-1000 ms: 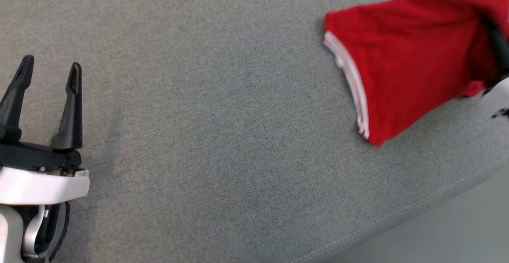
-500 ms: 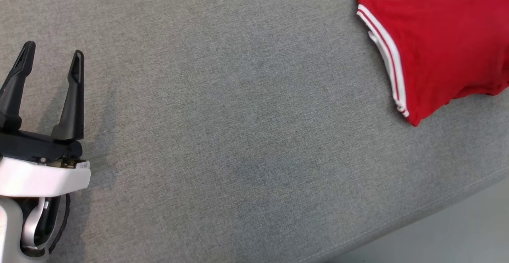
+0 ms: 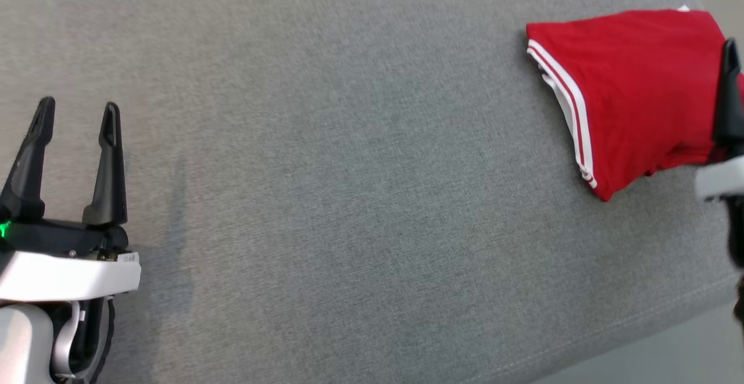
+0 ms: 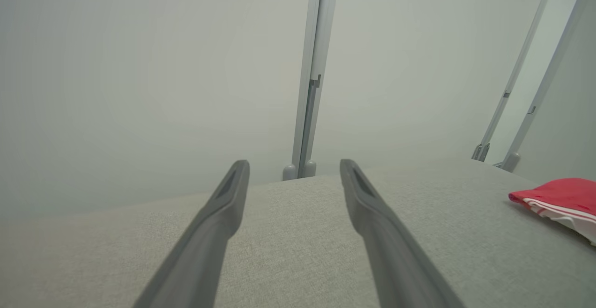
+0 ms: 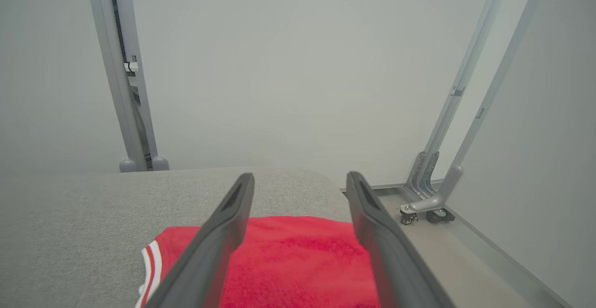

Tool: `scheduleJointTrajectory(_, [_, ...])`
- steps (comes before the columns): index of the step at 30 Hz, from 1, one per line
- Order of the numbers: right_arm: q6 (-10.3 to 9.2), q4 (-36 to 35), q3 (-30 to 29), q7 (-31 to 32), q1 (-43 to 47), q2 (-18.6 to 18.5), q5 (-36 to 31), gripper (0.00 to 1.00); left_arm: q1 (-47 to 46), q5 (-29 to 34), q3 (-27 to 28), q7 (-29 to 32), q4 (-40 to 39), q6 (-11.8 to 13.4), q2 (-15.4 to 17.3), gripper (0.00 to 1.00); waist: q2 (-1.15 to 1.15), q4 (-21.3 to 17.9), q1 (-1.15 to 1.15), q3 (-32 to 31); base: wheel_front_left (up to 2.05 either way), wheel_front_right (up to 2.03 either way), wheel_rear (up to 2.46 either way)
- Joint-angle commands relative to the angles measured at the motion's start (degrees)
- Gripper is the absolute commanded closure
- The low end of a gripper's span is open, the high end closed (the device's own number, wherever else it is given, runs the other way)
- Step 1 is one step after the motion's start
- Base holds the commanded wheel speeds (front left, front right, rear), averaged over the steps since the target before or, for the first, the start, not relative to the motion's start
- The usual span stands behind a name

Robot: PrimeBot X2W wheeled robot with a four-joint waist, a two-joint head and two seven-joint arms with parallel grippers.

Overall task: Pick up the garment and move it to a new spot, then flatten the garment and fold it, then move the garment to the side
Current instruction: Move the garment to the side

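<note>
Lying folded at the right end of the grey fabric surface, the red white-trimmed garment sits just beneath the wide-open, empty right gripper, well apart from the open left gripper.

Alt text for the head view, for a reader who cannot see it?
A folded red garment with white stripes lies at the upper right of a grey cushion. The left tool stands open at the lower left; a dark finger of the right tool crosses the garment's right edge.
</note>
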Motion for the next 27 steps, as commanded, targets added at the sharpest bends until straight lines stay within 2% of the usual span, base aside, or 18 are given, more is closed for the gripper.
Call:
scheduleJointTrajectory(1, [-0.03, -1.81, 0.0, -0.3, 2.54, 0.72, -0.4, 0.0, 0.64, -0.34, 0.24, -0.51, 0.51, 0.29, -0.2, 0.0, 0.0, 1.83, 0.0, -2.65, 0.0, 0.0, 0.0])
scheduleJointTrajectory(7, [-0.03, -12.36, 1.1, 1.37, 13.13, 5.44, -2.36, 0.0, 3.76, -0.47, -0.36, -2.18, 2.9, 1.15, -2.24, 0.0, 0.0, 6.38, 0.0, -8.32, 0.0, 0.0, 0.0])
scheduleJointTrajectory(13, [-0.03, -21.43, 2.57, 5.96, 21.76, 8.12, -4.06, 0.0, 8.35, -0.66, -0.49, -2.47, 4.48, 2.1, -2.85, 0.0, 0.0, 10.53, 0.0, -12.94, 0.0, 0.0, 0.0])
scheduleJointTrajectory(21, [-0.03, -26.25, 4.09, 10.5, 28.13, 9.08, -4.46, 0.0, 13.79, -1.52, 0.22, -2.12, 4.5, 3.52, -3.24, 0.0, 0.0, 13.77, 0.0, -17.76, 0.0, 0.0, 0.0])
scheduleJointTrajectory(27, [-0.03, -27.8, 3.57, 12.36, 31.69, 9.28, -4.49, 0.0, 16.61, -1.55, -0.22, -1.49, 4.28, 4.07, -3.35, 0.0, 0.0, 14.57, 0.0, -21.17, 0.0, 0.0, 0.0])
